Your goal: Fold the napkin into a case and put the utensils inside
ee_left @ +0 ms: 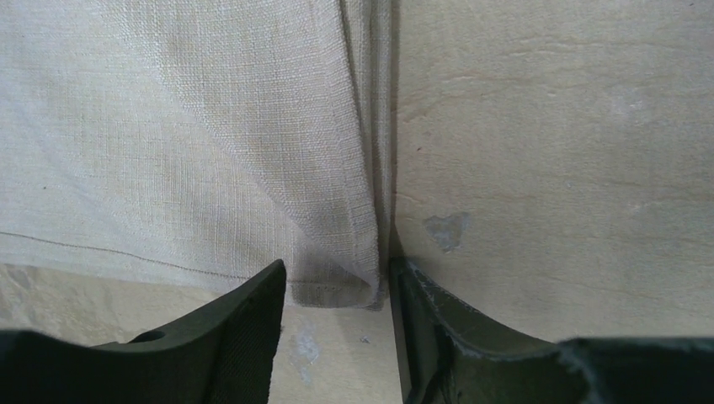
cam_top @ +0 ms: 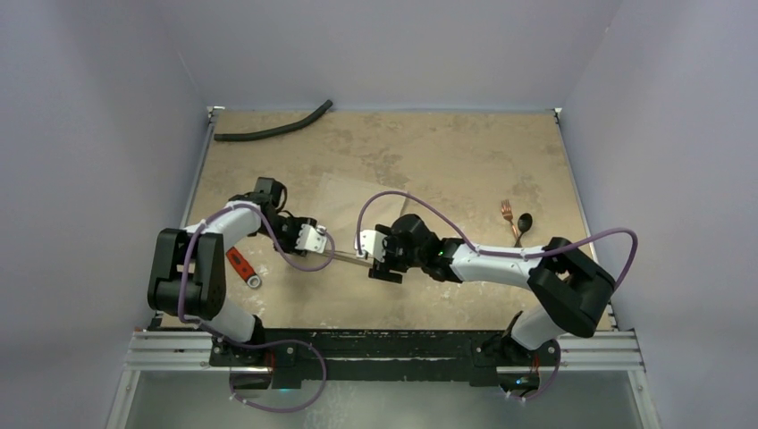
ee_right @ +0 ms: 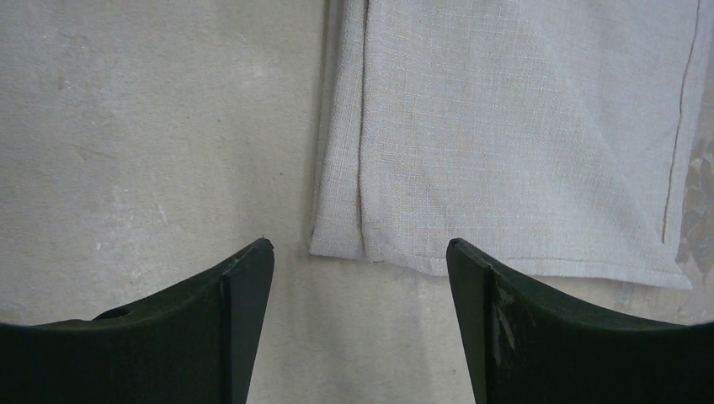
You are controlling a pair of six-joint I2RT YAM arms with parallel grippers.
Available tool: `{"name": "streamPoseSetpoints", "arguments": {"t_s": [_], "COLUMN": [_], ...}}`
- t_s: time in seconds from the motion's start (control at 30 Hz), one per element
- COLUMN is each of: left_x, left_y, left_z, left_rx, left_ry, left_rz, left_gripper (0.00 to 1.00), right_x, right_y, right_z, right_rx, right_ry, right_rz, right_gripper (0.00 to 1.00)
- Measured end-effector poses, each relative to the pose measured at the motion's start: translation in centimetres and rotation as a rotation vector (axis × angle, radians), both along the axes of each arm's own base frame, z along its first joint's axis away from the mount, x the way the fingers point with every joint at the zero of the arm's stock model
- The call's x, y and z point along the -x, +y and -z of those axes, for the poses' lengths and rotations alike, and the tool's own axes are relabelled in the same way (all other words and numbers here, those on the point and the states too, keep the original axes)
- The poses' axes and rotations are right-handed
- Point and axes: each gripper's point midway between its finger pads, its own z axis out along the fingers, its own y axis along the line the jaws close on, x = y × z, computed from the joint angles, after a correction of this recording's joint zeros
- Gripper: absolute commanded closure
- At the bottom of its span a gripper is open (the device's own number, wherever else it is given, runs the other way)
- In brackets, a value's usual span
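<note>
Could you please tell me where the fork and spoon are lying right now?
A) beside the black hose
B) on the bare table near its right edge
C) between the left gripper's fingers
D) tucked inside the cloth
B: the fork and spoon lie side by side on the bare table near its right edge, well apart from the napkin.

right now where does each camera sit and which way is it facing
top external: fixed above and behind, looking down on the table; shows left arm, right arm, left end effector, right end effector.
left wrist: on the left arm, looking down between its dark fingers at a napkin corner.
right wrist: on the right arm, looking down between its fingers at the napkin's edge.
shared: all three show the napkin lying on the table.
</note>
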Motion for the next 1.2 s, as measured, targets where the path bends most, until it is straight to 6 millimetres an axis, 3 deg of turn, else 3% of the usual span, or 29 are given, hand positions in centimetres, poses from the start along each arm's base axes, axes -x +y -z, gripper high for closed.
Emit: {"name": "streamPoseSetpoints", "arguments": {"t_s": [0.13, 0.37, 0.57, 0.93, 1.2], "left_x": [-0.4, -1.0, -1.4, -1.5, -1.5], "left_y": [-0.1, 0.0, -0.1, -0.1, 0.1], "left_z": [0.2, 0.4, 0.5, 0.5, 0.6], "left_rx": [-0.023, -0.029, -0.021, -0.016, -0.011], "left_ry": [0.036, 0.026, 0.015, 0.022, 0.034], "left_rz": [-0.014, -0.053, -0.075, -0.098, -0.122], "left_gripper": [0.82, 0.83, 1.00, 1.00, 1.00], "right_x": [-0.1, -0.4, -0.6, -1.8, -1.6], "right_y": [0.4, 0.7, 1.0, 1.7, 1.0], "right_z": [0.0, 1.4, 2.2, 2.3, 2.4], "right_rx": [0.004, 0.046, 0.058, 0.052, 0.072], "right_ry": [-0.014, -0.014, -0.006, -0.033, -0.025], "right_rz": [-0.022, -0.043, -0.046, -0.026, 0.004], "right_gripper": [0.21, 0.19, 0.20, 0.35, 0.37]}}
